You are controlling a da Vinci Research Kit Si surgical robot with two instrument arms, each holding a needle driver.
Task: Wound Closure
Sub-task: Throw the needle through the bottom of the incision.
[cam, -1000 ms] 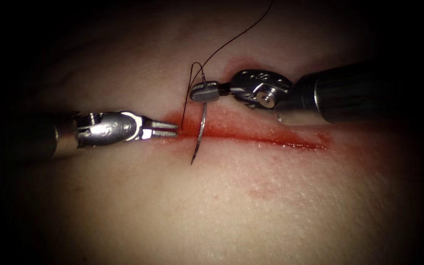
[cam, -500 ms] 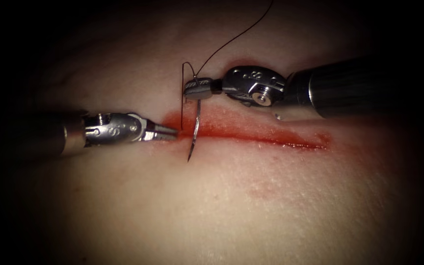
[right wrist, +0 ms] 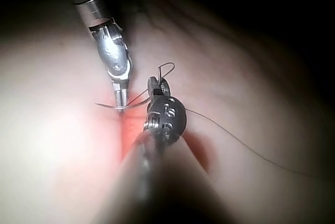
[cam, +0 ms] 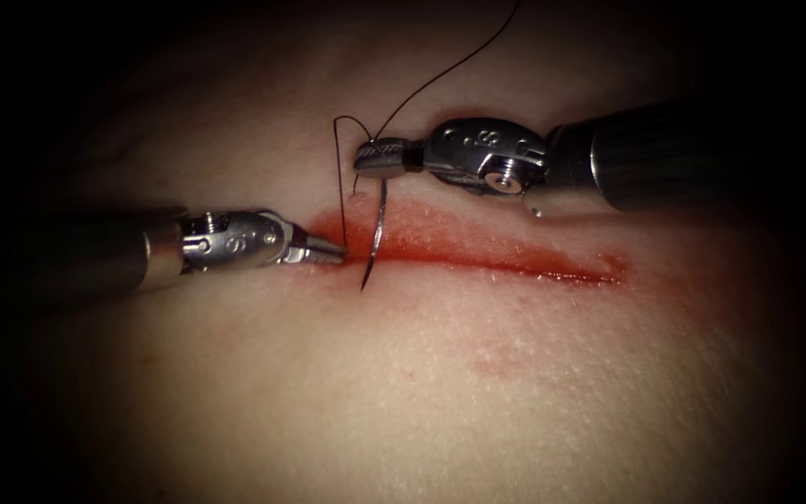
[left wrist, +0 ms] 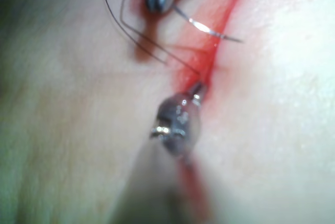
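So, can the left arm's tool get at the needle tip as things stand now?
Probably yes. The left tool, jaws shut and empty, sits at the left end of the cut, close beside the needle. The right tool holds the needle near its thread end, and the tip looks free.

The pale, pinkish slab of pork-belly tissue [cam: 440,392] carries everything. A long horizontal cut [cam: 496,263] crosses it, wet with red fluid [cam: 440,238]. A thin dark thread [cam: 340,177] seems to touch the tissue at the cut's left end.

Endoscope looks down; wrist views, perhaps closer, share the cut [cam: 478,257].
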